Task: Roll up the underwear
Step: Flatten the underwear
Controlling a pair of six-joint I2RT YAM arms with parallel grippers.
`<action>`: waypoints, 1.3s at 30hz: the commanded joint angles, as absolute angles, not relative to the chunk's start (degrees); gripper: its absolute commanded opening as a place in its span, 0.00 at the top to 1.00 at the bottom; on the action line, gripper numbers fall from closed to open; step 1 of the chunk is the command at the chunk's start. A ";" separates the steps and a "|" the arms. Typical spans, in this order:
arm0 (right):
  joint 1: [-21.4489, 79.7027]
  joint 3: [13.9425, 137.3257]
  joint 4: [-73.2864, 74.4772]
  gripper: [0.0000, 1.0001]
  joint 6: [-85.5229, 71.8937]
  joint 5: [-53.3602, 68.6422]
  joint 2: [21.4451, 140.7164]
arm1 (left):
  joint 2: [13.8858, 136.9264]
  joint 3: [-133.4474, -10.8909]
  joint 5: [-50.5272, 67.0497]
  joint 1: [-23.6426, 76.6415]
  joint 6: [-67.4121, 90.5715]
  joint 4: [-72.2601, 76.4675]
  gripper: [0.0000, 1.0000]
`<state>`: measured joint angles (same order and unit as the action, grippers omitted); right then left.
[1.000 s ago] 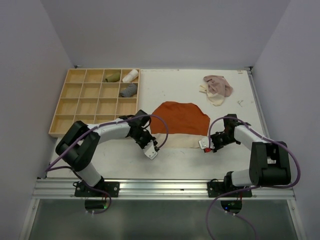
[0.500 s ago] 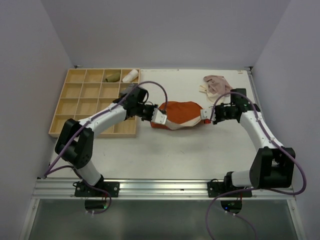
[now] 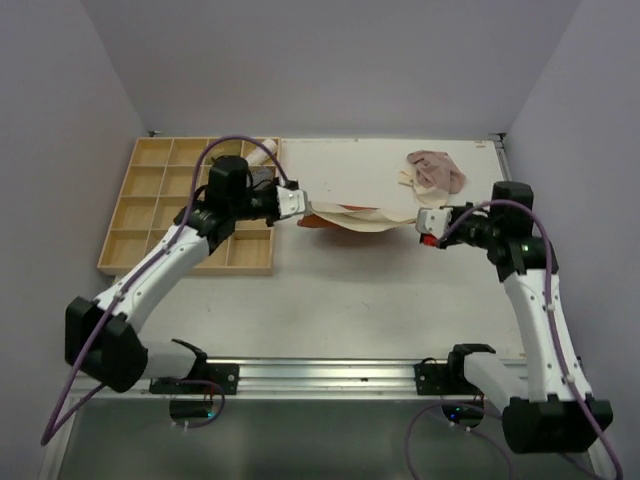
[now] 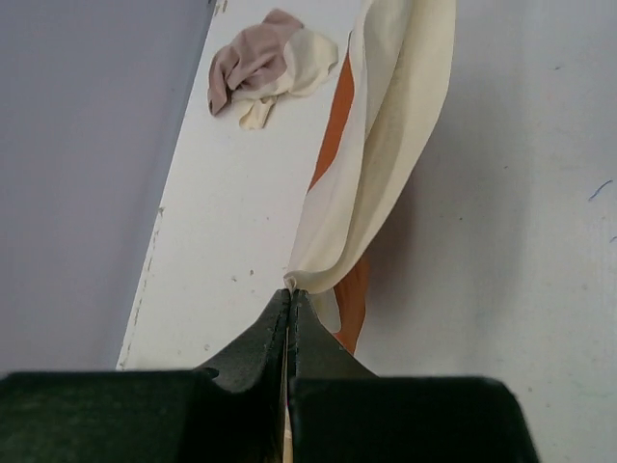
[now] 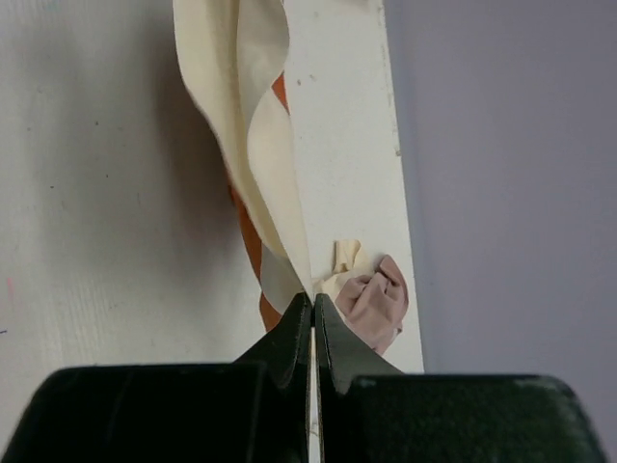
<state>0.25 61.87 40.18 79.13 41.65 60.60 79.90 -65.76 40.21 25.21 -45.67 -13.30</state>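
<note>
Top external view: orange underwear (image 3: 355, 217), cream lining showing, is stretched between both grippers above the table (image 3: 350, 300), slightly toward 12 o'clock from its centre. Left gripper (image 3: 303, 205) is clamped on the 9 o'clock end and right gripper (image 3: 426, 222) on the 3 o'clock end, and wrist views show both jaws pinched tight on thin cloth. Pink underwear (image 3: 433, 172) lies crumpled at 1 o'clock, apart. Wooden tray (image 3: 150, 200) sits at 9 o'clock.
</note>
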 commanded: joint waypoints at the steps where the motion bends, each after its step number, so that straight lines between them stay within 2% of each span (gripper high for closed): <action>1: 0.18 57.59 43.95 1.00 74.29 45.35 49.07 | 68.31 -60.57 44.82 25.66 -36.49 -9.05 1.00; 5: 0.26 57.39 44.82 1.00 67.60 44.65 37.73 | 57.42 -56.87 45.87 26.19 -30.25 -9.75 1.00; 9: 0.18 57.74 42.89 1.00 63.37 42.28 38.22 | 56.25 -57.13 45.70 27.77 -26.64 -10.02 1.00; 13: 0.18 57.83 37.10 1.00 59.16 37.01 50.07 | 63.43 -57.74 43.86 28.48 -22.86 -2.66 1.00; 19: 0.18 67.65 33.14 1.00 54.41 33.93 77.01 | 88.03 -69.68 36.04 27.69 -18.11 4.30 1.00; 21: 0.26 71.26 34.97 0.93 54.75 32.44 83.81 | 99.19 -77.31 34.29 26.99 -17.23 3.35 1.00; 22: 0.26 75.02 34.37 0.76 51.10 30.52 91.59 | 102.97 -80.48 32.80 26.72 -16.62 0.38 1.00; 23: 0.26 77.67 35.84 0.71 50.37 28.41 95.06 | 109.62 -83.38 30.43 26.28 -15.48 0.09 0.98; 24: -1.91 83.35 37.25 0.63 49.23 24.13 98.93 | 112.47 -88.80 29.37 24.63 -13.21 -2.70 0.92; 25: -4.72 91.93 38.92 0.56 38.95 18.34 107.40 | 117.11 -94.69 25.18 20.69 -7.44 -5.86 0.65; 26: -4.75 92.02 38.94 0.55 38.85 17.32 107.49 | 117.16 -94.75 25.14 19.70 -7.38 -5.89 0.65; 27: -5.70 94.28 40.07 0.55 36.93 16.62 107.84 | 116.20 -93.70 24.09 18.99 -7.38 -4.67 0.54; 29: -5.89 94.57 41.04 0.58 35.95 15.91 106.89 | 112.34 -89.85 21.28 18.20 -9.12 -3.96 0.50; 34: -2.82 91.24 48.24 0.71 33.05 23.63 104.07 | 106.70 -83.24 23.46 18.28 -11.08 -3.69 0.48; 39: 4.55 86.23 48.25 0.82 29.81 25.58 105.37 | 108.10 -83.58 27.68 19.25 -10.81 -6.85 0.49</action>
<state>-0.21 88.53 45.06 34.13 22.39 106.04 108.64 -83.85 24.49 18.11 -11.49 -5.50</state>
